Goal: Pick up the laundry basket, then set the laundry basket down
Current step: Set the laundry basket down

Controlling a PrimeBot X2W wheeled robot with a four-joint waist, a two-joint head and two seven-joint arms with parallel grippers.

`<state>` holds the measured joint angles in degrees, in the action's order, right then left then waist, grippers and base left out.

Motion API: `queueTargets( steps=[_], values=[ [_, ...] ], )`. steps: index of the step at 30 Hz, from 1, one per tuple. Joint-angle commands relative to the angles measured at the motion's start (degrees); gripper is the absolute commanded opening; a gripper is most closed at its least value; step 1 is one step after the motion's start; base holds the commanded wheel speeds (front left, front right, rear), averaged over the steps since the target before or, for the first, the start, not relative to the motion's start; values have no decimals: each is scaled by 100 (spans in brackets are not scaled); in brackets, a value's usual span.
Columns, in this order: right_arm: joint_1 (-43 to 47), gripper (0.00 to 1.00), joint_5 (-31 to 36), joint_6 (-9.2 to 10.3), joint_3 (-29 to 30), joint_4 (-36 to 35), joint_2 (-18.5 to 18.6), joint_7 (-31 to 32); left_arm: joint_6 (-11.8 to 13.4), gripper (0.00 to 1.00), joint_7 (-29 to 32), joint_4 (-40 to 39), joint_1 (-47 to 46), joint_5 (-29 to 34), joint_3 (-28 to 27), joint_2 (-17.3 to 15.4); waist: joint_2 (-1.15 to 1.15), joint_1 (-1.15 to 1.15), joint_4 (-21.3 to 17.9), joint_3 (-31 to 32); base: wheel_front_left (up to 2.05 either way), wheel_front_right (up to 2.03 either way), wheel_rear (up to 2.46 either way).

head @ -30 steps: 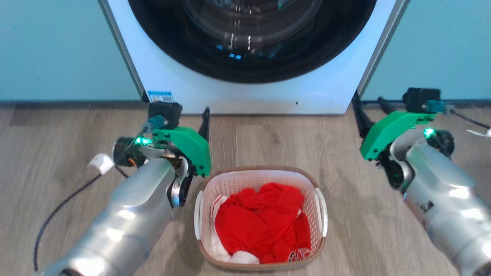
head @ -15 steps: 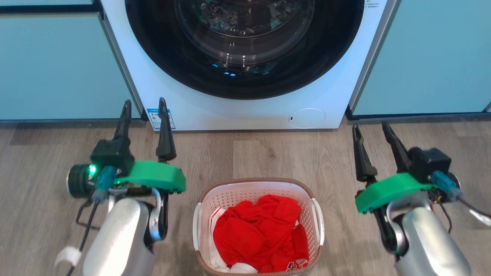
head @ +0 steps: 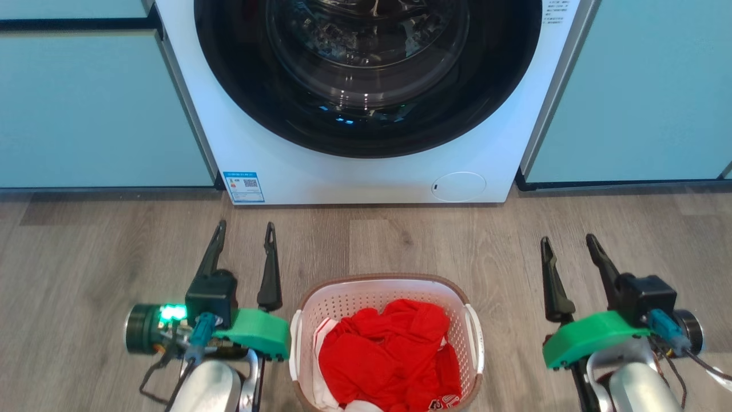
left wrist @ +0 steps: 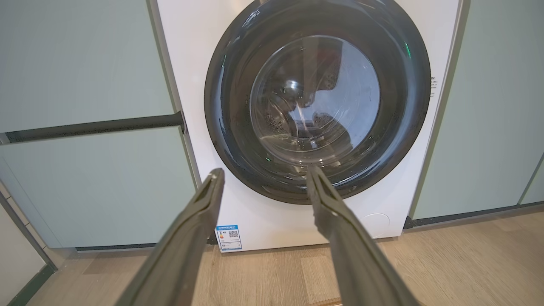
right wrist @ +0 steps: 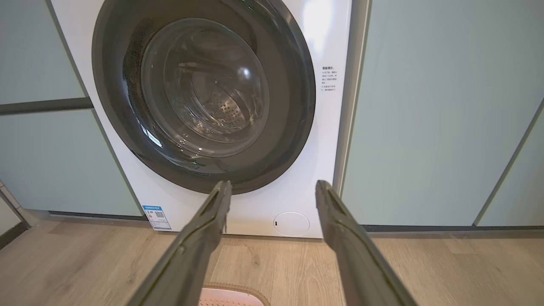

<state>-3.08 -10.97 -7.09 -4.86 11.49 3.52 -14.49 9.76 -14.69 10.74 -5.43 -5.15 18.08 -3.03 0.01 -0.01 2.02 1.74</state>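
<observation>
Seemingly pre-pick: white perforated plastic basket (head: 343, 298), brown rim, sitting unheld; L tool (head: 246, 228), R tool (head: 567, 240) gaping, needing lowering onto handles (head: 295, 343).

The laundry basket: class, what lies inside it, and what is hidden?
Inside the laundry basket lies a heap of red cloth with white fabric along its left edge. The heap covers the basket's floor, so anything beneath is hidden.
</observation>
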Motion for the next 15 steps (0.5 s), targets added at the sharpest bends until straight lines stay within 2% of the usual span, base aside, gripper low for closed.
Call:
queueTargets(
  steps=[1,15],
  values=[
    [-50,100,83,-40,-73,-245,-47,-51,-53,100,-30,-177,-108,-83,-199,9,-1,1,-11,14,0,0,0],
    [-85,100,19,-40,-46,-284,-63,-51,-299,100,-30,-210,-60,-521,-243,14,-1,1,-73,4,0,0,0]
  ],
)
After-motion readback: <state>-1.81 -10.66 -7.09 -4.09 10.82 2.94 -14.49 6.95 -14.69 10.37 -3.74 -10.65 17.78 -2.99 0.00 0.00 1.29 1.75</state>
